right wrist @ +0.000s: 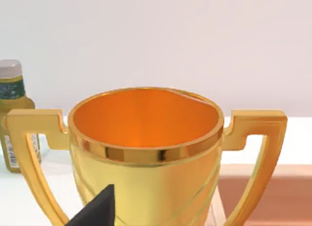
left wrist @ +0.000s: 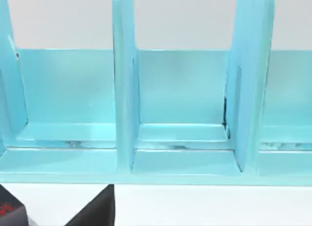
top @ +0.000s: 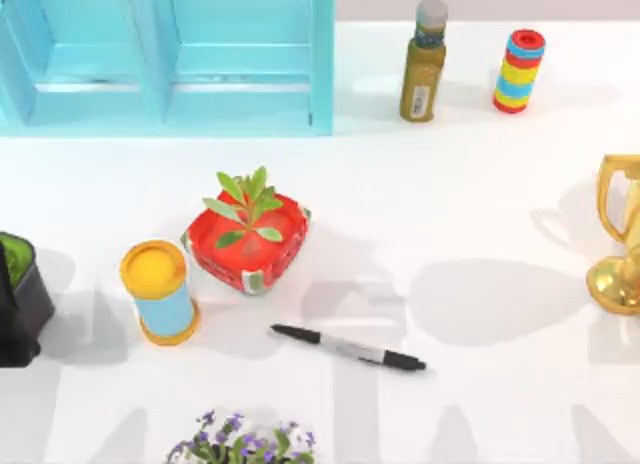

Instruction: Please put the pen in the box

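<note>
Left gripper [left wrist: 97,209]: just a dark finger tip at the edge of the left wrist view, so can't tell if it's apart or together. That cam faces the turquoise box [left wrist: 185,158], w/ upright dividers making several open bays. Right gripper [right wrist: 95,209]: same story, one dark tip in the right wrist view, state can't be told. It looks straight at the gold trophy [right wrist: 146,162]. Neither arm is anywhere near the pen, so I'd say nothing has started.

The pen [top: 348,348] lies flat on the white table, front-centre, angled slightly, cap end toward the table's right. Handling, my guess: light, stiff, round and smooth, so prob. rolls or skids if nudged. Best hold looks like across the grey mid barrel, pinching square to its length, approx. at balance point so it doesn't tip.

Around it in the top view: red planter [top: 247,241] w/ a green sprig sits just behind the pen's thin end, near but apart. Yellow-lidded can [top: 160,291] stands left of that. Purple flowers [top: 240,441] at the front edge, near the pen. A dark bin [top: 22,299] at the far left edge. At the back right, a gold bottle [top: 423,62] and a striped ring stack [top: 518,70], well apart from the pen.

The box fills the back left; planter stands between pen and box, so a lifted carry should go over or round it.
</note>
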### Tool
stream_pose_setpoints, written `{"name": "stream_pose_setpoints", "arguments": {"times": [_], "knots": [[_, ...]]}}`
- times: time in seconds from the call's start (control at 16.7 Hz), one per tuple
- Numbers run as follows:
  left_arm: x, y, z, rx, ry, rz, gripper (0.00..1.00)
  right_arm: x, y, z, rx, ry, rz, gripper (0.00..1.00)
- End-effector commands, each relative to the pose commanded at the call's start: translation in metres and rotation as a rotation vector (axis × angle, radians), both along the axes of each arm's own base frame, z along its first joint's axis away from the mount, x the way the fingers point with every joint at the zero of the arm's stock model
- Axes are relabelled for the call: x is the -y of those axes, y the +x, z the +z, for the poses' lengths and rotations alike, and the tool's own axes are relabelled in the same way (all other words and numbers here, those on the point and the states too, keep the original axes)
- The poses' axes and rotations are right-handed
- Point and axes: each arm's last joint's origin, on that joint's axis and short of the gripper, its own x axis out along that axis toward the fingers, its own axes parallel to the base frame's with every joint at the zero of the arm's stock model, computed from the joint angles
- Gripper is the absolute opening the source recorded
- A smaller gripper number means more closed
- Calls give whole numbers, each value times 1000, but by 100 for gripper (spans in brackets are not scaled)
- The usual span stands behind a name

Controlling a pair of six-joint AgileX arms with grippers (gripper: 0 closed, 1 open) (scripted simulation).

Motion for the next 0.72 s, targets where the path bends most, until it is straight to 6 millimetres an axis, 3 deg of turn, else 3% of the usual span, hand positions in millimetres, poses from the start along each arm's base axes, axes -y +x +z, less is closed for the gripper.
{"name": "stream_pose_setpoints", "arguments": {"times": [0.3,0.54,0.72], "knots": [[0,0,0,0,0,0,100,-7,1,8,-51,-20,73,100],[0,0,0,0,0,0,100,-28,7,37,-227,-105,296,100],[0,0,0,0,0,0,100,-55,24,62,-429,-217,500,100]]}}
